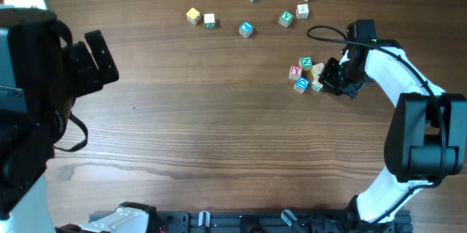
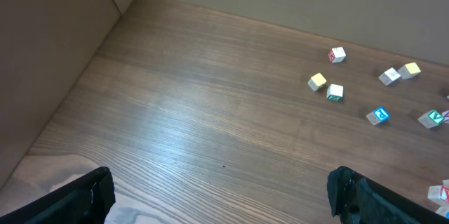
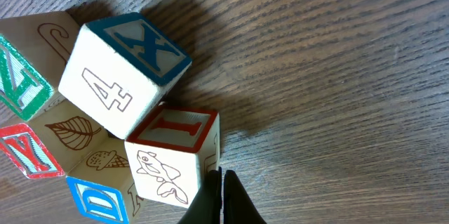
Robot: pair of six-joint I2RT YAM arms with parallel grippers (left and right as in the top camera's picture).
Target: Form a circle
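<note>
The circle (image 1: 305,74) is a tight cluster of small pale letter cubes at the right of the table. In the right wrist view it shows a blue X cube (image 3: 123,69), a red I cube (image 3: 175,154) with a whale drawing, a blue D cube (image 3: 98,199), and red and green ones at the left edge. My right gripper (image 3: 221,196) is shut with nothing between its fingers, and its tip rests against the right side of the red I cube. It sits just right of the cluster (image 1: 330,78). My left gripper (image 2: 221,199) hangs open far to the left (image 1: 98,58), holding nothing.
Several single letter cubes lie scattered along the far side, among them a yellow one (image 1: 193,16), a blue one (image 1: 246,29) and a green one (image 1: 286,18). A black cable (image 1: 325,32) loops by the right arm. In the left wrist view, a wall (image 2: 63,41) borders the table.
</note>
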